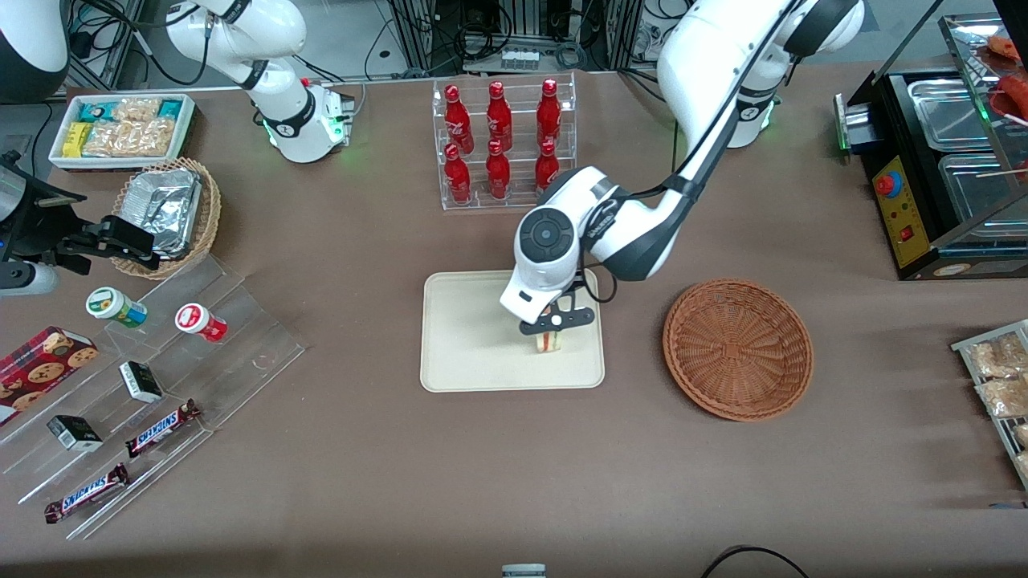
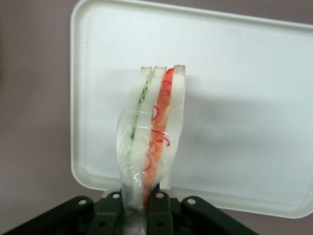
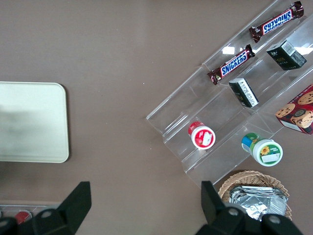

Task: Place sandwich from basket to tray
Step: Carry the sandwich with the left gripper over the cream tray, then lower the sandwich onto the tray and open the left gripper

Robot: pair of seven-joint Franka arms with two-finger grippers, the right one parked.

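The left gripper (image 1: 554, 323) clasps the wrapped sandwich (image 2: 150, 132) over the cream tray (image 1: 466, 353). The wicker basket (image 1: 737, 348) sits beside the tray.

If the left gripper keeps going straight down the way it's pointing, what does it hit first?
The tray. The gripper is shut on the sandwich and points down over the tray's bare surface, so the sandwich's lower edge would likely meet the tray first. How much gap remains is unclear.
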